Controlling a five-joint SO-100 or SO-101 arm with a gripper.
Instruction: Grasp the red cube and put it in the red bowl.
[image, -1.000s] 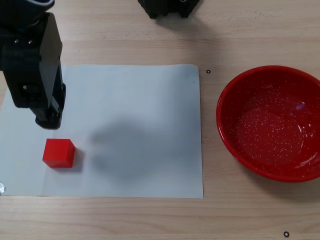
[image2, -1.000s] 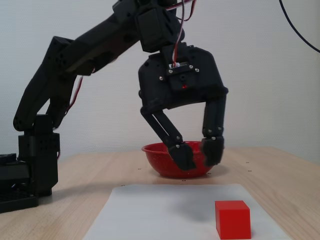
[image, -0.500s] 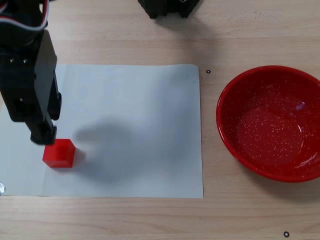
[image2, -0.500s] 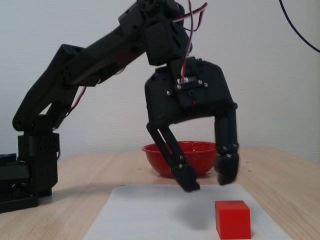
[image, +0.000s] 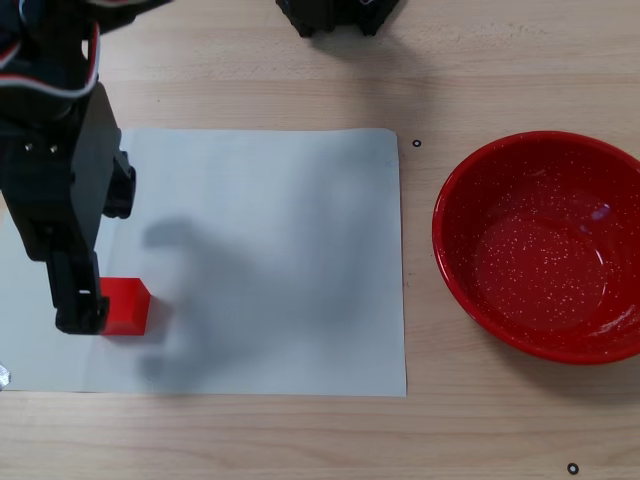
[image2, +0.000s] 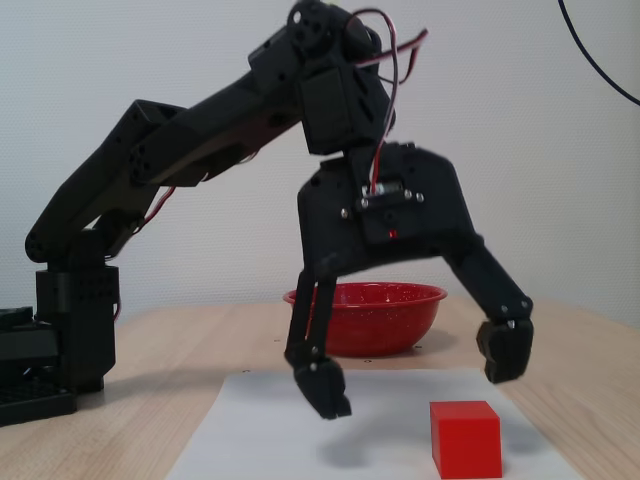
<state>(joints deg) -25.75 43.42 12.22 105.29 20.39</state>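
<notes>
The red cube lies on a white paper sheet, near its left lower corner in the top-down fixed view. My gripper hangs over the sheet with its jaws spread wide and nothing between them. From above, one black finger covers the cube's left edge. In the side fixed view the fingertips hover above the cube's top and touch nothing. The red bowl stands on the wooden table beyond the sheet, at the right in the top-down fixed view.
The black arm base stands at the table's far edge in the top-down fixed view and at the left in the side one. Small black marks dot the wood. A black cable hangs at the upper right.
The gripper has moved over the sheet toward the cube and come down. Its jaws have spread much wider. Cube and bowl have not moved.
</notes>
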